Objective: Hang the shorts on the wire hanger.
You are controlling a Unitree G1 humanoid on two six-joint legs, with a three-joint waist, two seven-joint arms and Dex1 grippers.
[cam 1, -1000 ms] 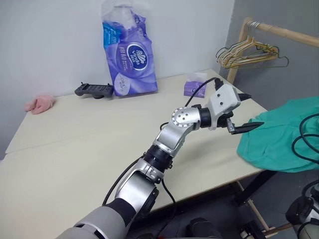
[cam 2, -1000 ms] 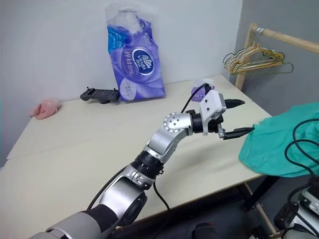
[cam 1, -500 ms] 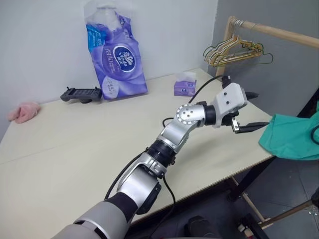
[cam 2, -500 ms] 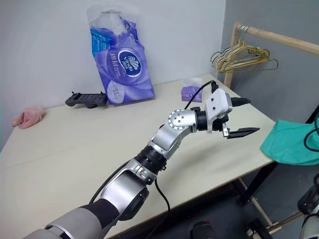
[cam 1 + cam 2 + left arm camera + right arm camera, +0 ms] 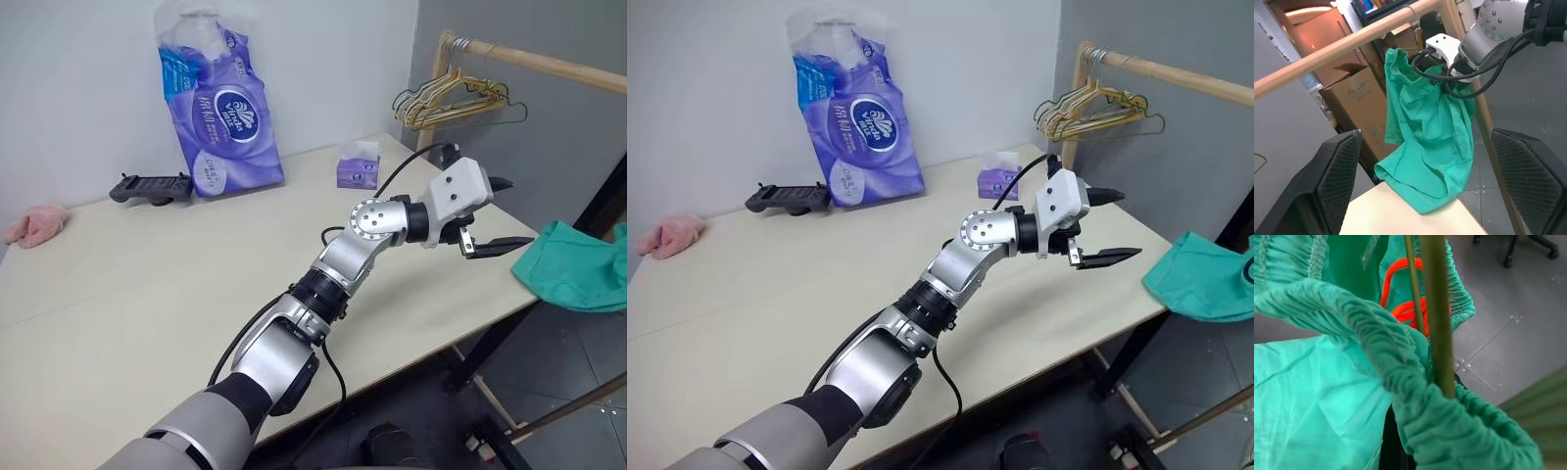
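Shorts (image 5: 1425, 142): teal-green fabric, bunched at the gathered waistband, hung down past the right edge of the tabletop (image 5: 147, 294); lowest fold lay on or just over the tabletop corner in the left wrist view.
Right pincer (image 5: 1449, 73): closed; in the left wrist view it met the shorts at the waistband, and the fabric hung from that point.
Wire hanger (image 5: 1437, 318): thin olive-grey wire, two strands seen in the right wrist view, passing through the bunched waistband; an orange cord (image 5: 1400, 293) lay behind the strands.
Left pincer (image 5: 495, 215): open, jaws wide apart, held above the right end of the tabletop, pointed toward the shorts, holding nothing and apart from the fabric.
Wooden rail (image 5: 549, 64): ran across the upper right, beyond the tabletop corner; carried a cluster of gold and green hangers (image 5: 446, 93).
Tissue multipack (image 5: 217, 108): purple and blue plastic bag, upright against the wall, top open; contents were packs of tissue.
Tissue box (image 5: 358, 168): small, purple, near the far right corner, one tissue standing out of its top.
Black controller (image 5: 149, 186): flat, left of the multipack.
Pink cloth lump (image 5: 29, 225): far left edge.
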